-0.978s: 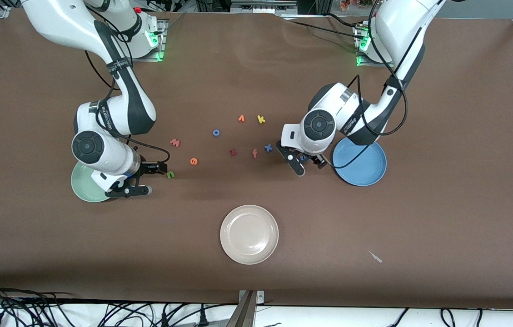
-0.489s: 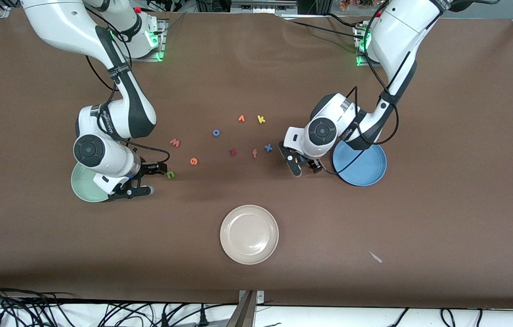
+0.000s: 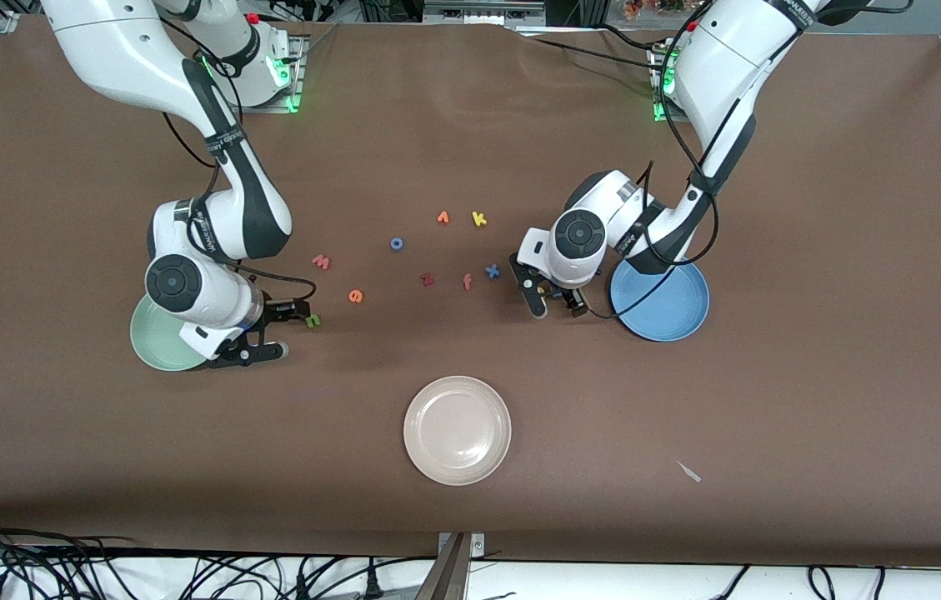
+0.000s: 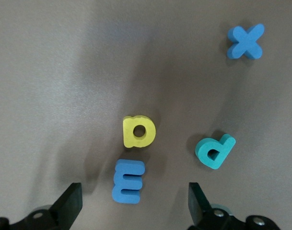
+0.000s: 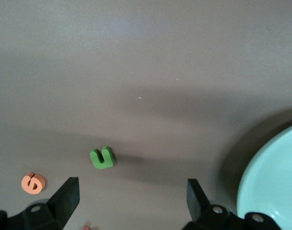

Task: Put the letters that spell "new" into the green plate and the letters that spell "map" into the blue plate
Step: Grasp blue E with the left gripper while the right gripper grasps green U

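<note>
My left gripper [image 4: 135, 211] is open and low over the table beside the blue plate [image 3: 660, 302]. The blue m [image 4: 128, 181] lies between its fingertips, untouched. The yellow a [image 4: 139, 131] is just past the m, and the teal p [image 4: 215, 150] lies beside them. In the front view the left gripper [image 3: 556, 307] hides these three letters. My right gripper [image 3: 274, 331] is open over bare table by the green plate [image 3: 155, 337]. The green n [image 5: 102, 157] lies just ahead of its fingertips [image 5: 64, 199]. The orange e [image 3: 356, 295] and salmon w [image 3: 321, 262] lie on the table farther toward the middle.
A blue x [image 3: 493, 271], an orange-red f [image 3: 467, 282], a dark red z [image 3: 427, 279], a blue o [image 3: 397, 243], an orange letter [image 3: 442, 217] and a yellow k [image 3: 479, 219] are scattered mid-table. A beige plate [image 3: 457, 430] sits nearer the front camera.
The left hand has come lower over the m, a and p. The right hand has come slightly lower near the green n. Both grippers stay open.
</note>
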`<state>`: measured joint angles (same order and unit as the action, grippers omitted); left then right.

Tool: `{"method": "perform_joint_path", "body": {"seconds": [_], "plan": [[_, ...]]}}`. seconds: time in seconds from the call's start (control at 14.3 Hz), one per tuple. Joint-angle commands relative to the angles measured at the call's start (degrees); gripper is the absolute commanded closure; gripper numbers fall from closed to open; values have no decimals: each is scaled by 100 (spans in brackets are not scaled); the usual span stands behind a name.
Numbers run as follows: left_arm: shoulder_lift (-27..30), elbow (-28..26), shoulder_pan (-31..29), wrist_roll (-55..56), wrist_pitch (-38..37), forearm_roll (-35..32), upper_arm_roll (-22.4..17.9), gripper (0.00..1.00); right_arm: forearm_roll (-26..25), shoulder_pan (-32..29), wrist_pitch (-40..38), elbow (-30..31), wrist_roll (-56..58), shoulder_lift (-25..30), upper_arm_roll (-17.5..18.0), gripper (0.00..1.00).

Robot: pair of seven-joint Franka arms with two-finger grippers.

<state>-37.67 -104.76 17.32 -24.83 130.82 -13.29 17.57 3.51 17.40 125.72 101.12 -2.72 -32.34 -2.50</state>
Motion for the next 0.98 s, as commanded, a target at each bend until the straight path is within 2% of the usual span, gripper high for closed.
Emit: {"method": "perform_joint_path", "body": {"seconds": [0.0, 0.07, 0.14, 0.28, 0.42, 0.56, 0.77, 0.91], "plan": [[-91, 0, 43, 4, 120, -524, 1, 23, 79, 0, 136, -207, 149, -254, 187, 2], [-91, 17, 70, 5, 154, -621, 10, 51, 79, 0, 215, -224, 149, -307, 232, 5], [-92, 52, 96, 22, 155, -639, 10, 65, 79, 9, 250, -216, 149, -334, 250, 6], [-92, 61, 149, 40, 155, -631, 10, 83, 71, 9, 251, -198, 253, -334, 268, 10], [-74, 70, 140, 49, 137, -640, 10, 87, 97, -26, 251, -155, 605, -343, 268, 17], [5, 79, 140, 57, 32, -631, 10, 99, 97, 0, 207, -146, 615, -378, 268, 24], [259, 149, 105, 40, -344, -631, 19, 100, 88, 35, 242, -137, 615, -509, 268, 27], [531, 306, 105, 66, -1168, -596, 10, 100, 79, 62, 294, -146, 615, -580, 268, 27]]}}
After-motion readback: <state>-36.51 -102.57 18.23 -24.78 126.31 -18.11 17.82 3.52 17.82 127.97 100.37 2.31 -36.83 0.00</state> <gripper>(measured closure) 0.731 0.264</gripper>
